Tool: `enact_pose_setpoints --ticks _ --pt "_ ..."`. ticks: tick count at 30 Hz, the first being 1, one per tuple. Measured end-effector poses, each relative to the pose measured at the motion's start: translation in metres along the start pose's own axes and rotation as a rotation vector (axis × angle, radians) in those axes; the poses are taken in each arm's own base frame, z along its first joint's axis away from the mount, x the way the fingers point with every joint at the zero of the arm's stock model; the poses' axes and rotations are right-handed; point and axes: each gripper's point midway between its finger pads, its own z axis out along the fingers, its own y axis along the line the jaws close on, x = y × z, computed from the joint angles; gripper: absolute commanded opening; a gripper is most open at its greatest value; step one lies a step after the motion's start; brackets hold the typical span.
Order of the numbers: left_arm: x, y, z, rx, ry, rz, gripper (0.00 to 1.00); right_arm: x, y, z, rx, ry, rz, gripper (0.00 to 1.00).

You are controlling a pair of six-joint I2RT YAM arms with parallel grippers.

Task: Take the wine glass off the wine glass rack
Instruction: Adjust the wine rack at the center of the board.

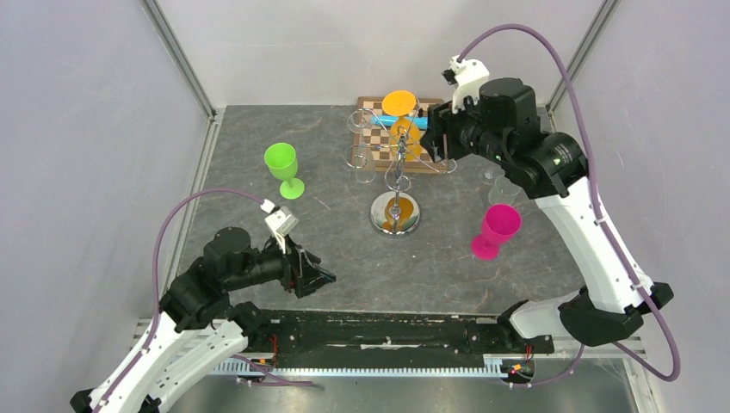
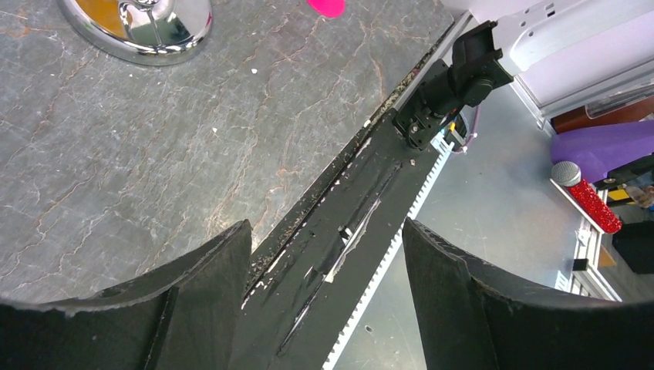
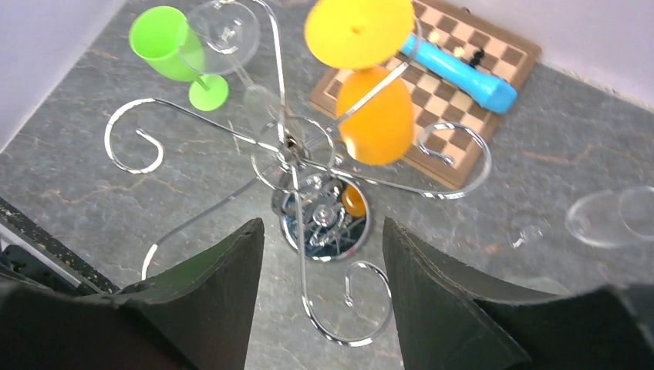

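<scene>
The wine glass rack [image 1: 395, 213] stands mid-table, its mirror base [image 3: 324, 220] below curled wire arms [image 3: 293, 146]. An orange wine glass [image 1: 401, 120] hangs upside down from a far arm, foot up [image 3: 359, 31], bowl below [image 3: 375, 116]. A clear wine glass [image 3: 227, 27] hangs on another arm [image 1: 361, 159]. My right gripper [image 1: 435, 138] is open beside the rack's top, right of the orange glass. In the right wrist view my right gripper [image 3: 322, 225] holds nothing, with one wire curl [image 3: 351, 301] between its fingers. My left gripper [image 1: 314, 280] is open and empty near the front edge.
A green glass [image 1: 282, 168] stands left of the rack and a pink glass [image 1: 498, 228] stands to its right. A clear glass [image 3: 609, 220] stands upright at the right. A chessboard [image 3: 463, 92] with a blue cylinder [image 3: 459, 73] lies behind. The black rail [image 2: 339, 231] lies under the left gripper [image 2: 328, 227].
</scene>
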Motion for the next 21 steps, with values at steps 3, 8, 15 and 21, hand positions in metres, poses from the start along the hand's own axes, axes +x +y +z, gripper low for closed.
enact_pose_setpoints --ticks 3,8,15,21 --pt "0.0 0.001 0.0 -0.006 0.0 -0.001 0.78 -0.007 0.015 0.009 -0.047 -0.04 -0.016 0.6" --pt "-0.001 0.003 0.001 -0.019 -0.004 -0.002 0.78 -0.01 0.031 0.026 -0.081 -0.083 -0.043 0.59" --pt "0.0 0.006 0.003 -0.031 0.005 -0.008 0.78 0.002 0.03 0.053 -0.057 -0.103 -0.054 0.55" --pt "0.0 0.01 0.005 -0.05 0.006 -0.011 0.78 0.003 0.028 0.069 -0.039 -0.146 -0.056 0.51"
